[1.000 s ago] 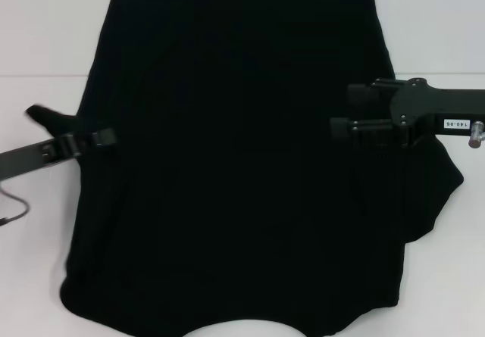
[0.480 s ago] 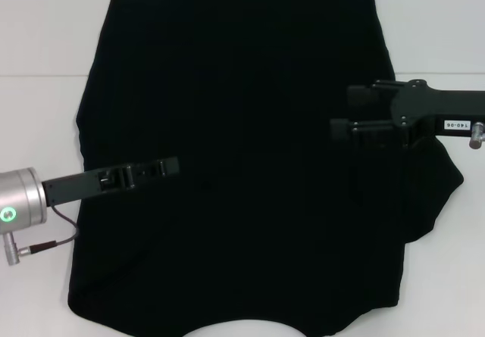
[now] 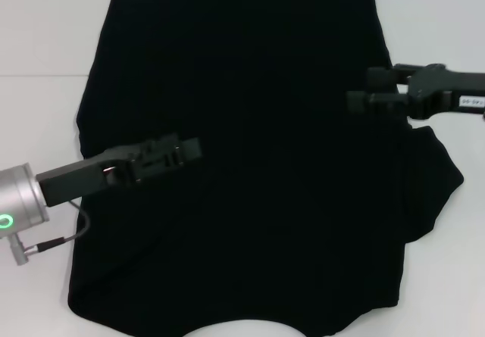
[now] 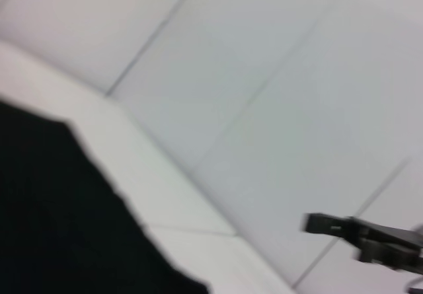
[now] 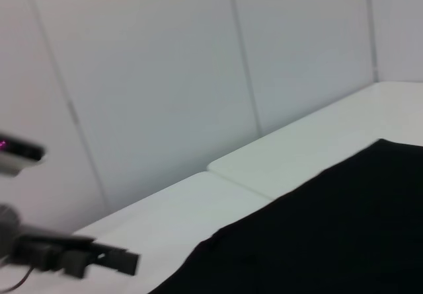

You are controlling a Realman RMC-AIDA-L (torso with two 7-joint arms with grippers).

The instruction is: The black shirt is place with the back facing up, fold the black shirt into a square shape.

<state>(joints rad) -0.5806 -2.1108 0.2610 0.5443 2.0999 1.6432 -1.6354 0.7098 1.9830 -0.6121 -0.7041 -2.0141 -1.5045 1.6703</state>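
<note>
— Hands? Left hand (image 3: 189, 149) hovers over the black shirt (image 3: 258, 110), right hand (image 3: 364, 91) at its right edge; grip unreadable.
— Shirt?
— One, spread flat across the white surface (image 3: 38, 34).

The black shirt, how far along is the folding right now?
Partly done. The large black soft-fabric T-shirt has no left sleeve sticking out, so that side looks tucked in; the right sleeve still juts out. The left gripper is over the shirt's left half and the right gripper at its right edge, neither visibly holding cloth. Left: right sleeve in, then the square folds.
</note>
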